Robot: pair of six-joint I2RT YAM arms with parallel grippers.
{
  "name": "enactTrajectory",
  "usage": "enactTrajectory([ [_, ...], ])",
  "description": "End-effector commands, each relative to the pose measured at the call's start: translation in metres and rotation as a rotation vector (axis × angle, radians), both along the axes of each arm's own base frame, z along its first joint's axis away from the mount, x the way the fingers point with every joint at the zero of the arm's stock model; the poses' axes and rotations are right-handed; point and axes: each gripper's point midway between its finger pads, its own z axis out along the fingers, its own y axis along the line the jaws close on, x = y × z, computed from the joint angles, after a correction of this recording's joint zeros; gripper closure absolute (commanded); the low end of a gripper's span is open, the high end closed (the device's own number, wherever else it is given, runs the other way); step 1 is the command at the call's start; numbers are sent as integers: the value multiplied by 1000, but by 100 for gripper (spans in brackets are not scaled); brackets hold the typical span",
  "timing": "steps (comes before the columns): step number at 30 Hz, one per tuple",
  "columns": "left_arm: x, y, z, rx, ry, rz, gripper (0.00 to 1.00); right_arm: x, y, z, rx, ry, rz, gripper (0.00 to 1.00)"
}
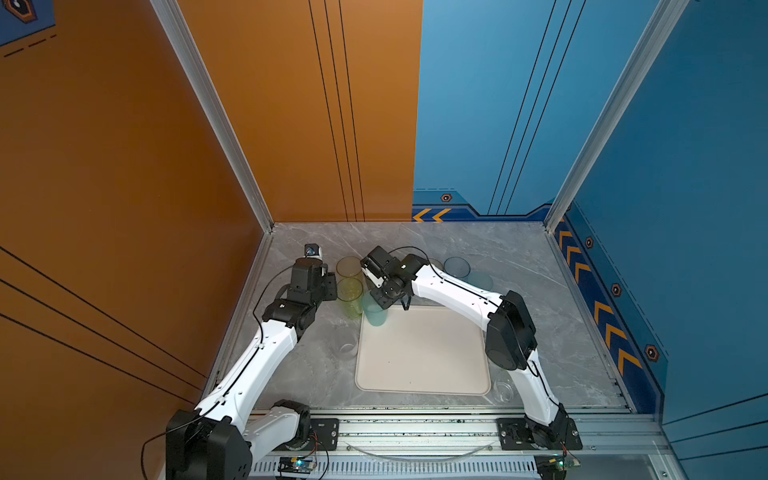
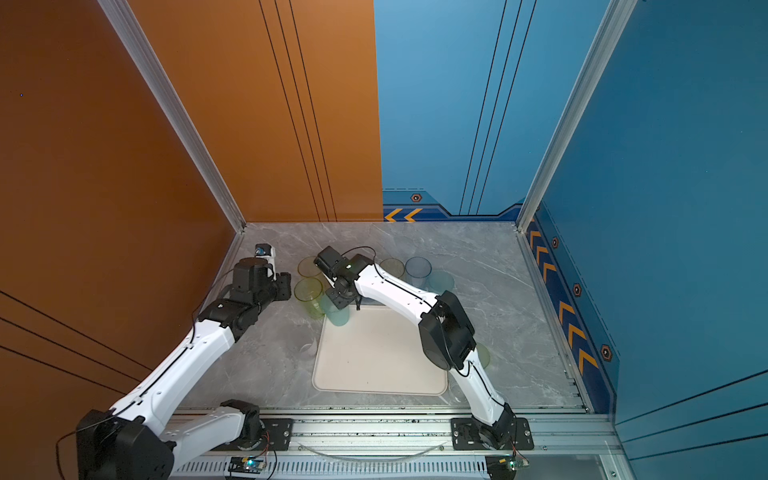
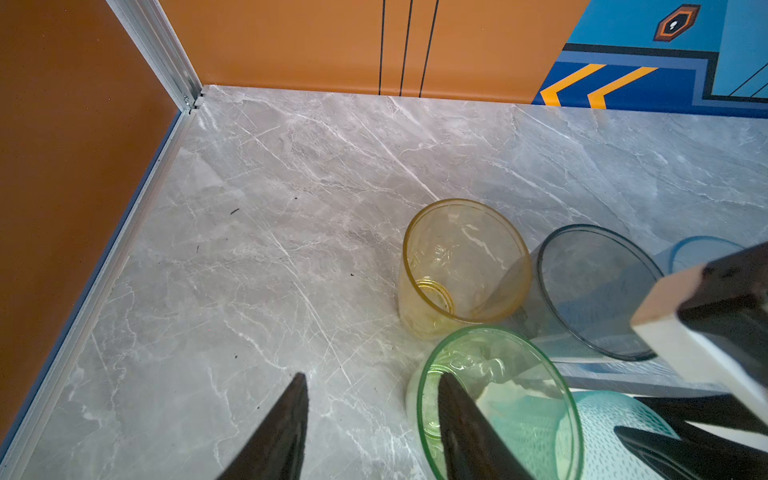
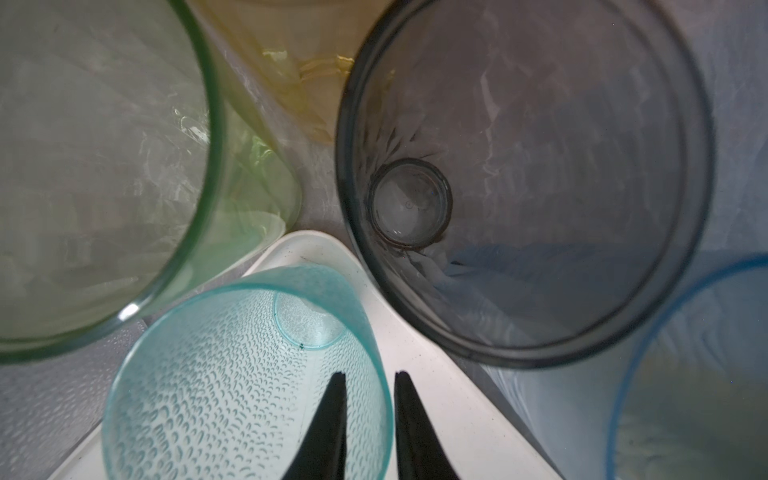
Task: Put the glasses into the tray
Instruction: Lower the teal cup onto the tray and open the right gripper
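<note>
Right wrist view shows the right gripper point(image 4: 370, 374) astride the wall of the frosted teal glass point(image 4: 249, 374) — one finger inside the mouth, one outside. The jaws are a little apart, and a gap shows between the inner finger and the wall, so nothing is pinched. That glass stands upright in the far left corner of the tray point(image 1: 424, 353), just inside the rim. I judge that spot was chosen to leave the rest of the tray free, and in both top views the rest is bare.

The corner is crowded. A green glass point(image 4: 95, 166) and a smoke-grey glass point(image 4: 528, 174) stand on the bench point(image 3: 249, 249) close against the outside of the tray's corner, one on either side, with a yellow glass point(image 3: 461, 262) just behind them. A sideways move would likely knock one, so straight up looks like the clear way out.

The left gripper point(image 3: 372, 376) hangs with its jaws well apart and empty toward the bench's left edge. One fingertip shows over the green glass's mouth — whether inside or above it I cannot tell. A clear glass point(image 1: 347, 347) stands just off the tray's left edge, on the bench.
</note>
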Motion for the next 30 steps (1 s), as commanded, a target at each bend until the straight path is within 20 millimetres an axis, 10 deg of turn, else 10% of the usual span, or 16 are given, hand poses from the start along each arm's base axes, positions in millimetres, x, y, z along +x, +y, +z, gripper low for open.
enactTrajectory([
  [1, 0, 0, 8, -6, -4, -10, 49, 0, -2, 5, -2, 9, 1, 79],
  [30, -3, 5, -4, 53, 20, 12, 49, -11, -38, 77, 54, -114, -55, 64],
])
